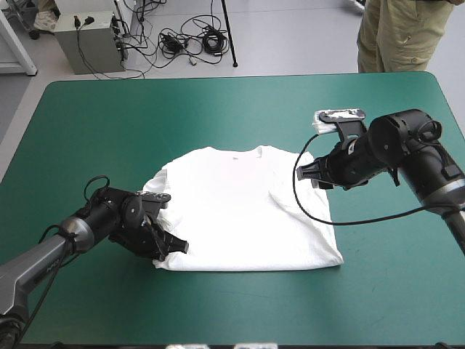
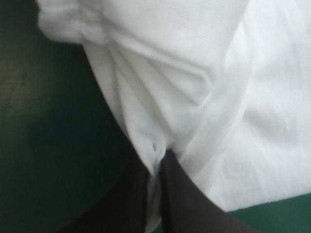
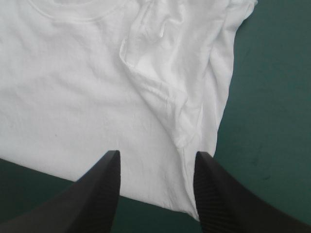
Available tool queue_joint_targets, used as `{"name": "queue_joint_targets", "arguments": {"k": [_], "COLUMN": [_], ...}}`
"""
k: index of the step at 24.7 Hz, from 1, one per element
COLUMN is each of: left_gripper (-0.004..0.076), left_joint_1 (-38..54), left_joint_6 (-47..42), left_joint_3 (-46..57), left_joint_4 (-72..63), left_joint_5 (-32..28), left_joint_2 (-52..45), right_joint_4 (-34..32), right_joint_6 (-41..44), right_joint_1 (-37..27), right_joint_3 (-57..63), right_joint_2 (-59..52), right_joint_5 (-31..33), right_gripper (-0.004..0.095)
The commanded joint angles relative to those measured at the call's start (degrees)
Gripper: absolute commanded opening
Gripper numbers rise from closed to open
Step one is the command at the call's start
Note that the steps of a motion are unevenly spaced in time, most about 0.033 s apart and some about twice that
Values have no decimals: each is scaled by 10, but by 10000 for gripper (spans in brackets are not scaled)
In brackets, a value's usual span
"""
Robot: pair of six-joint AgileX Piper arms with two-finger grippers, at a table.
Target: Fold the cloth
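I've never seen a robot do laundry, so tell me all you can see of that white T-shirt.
The T-shirt is white, short-sleeved, of soft fabric, spread nearly flat on the teal-green cover, neckline toward the far edge, with creases near its sleeves. The left end effector is shut on its near left corner, bunching the cloth there. The right end effector is open over its right edge.

We see the table [image 1: 218, 109] with its teal-green cover [image 3: 272, 97] stretched smooth to every edge. Its two far corners are rounded. The cover lies flat, darker toward the near left corner.
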Motion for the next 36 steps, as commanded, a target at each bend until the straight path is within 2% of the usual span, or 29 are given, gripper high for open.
{"name": "queue_joint_targets", "arguments": {"k": [1, 2, 5, 8, 13, 17, 26, 28, 30, 31, 32, 36], "left_gripper": [-4, -6, -9, -9, -9, -9, -9, -9, -9, -9, -9, -9], "left_joint_1": [0, 0, 0, 0, 0, 0, 0, 0, 0, 0, 0, 0], "left_joint_6": [1, 1, 1, 1, -3, 8, 8, 8, 8, 8, 8, 8], "left_joint_3": [12, 12, 12, 12, 12, 12, 12, 12, 12, 12, 11, 0], "left_joint_4": [38, 39, 37, 37, 39, 39, 39, 39, 39, 39, 40, 42], "left_joint_5": [4, 6, 8, 10, 17, 17, 18, 18, 20, 24, 27, 30], "left_joint_2": [10, 10, 10, 10, 10, 10, 10, 10, 9, 8, 7, -5], "right_joint_4": [-22, -40, -39, -40, -14, 4, 16, 41, 78, 96, 112, 116], "right_joint_6": [16, 14, 2, 24, 22, 22, 18, -1, -22, -33, -42, -38], "right_joint_1": [-4, -4, -4, -4, -4, -3, -3, -3, -3, -3, -3, -3], "right_joint_3": [23, 62, 132, 208, 316, 358, 399, 399, 399, 398, 398, 396], "right_joint_2": [-41, -54, -62, -62, -62, -61, -10, 0, 1, 0, 0, -9], "right_joint_5": [2, 2, -2, -38, -139, -207, -217, -213, -211, -211, -211, -201], "right_gripper": [447, 447, 447, 447, 445, 445, 438, 366, 217, 88, 1, -17]}}
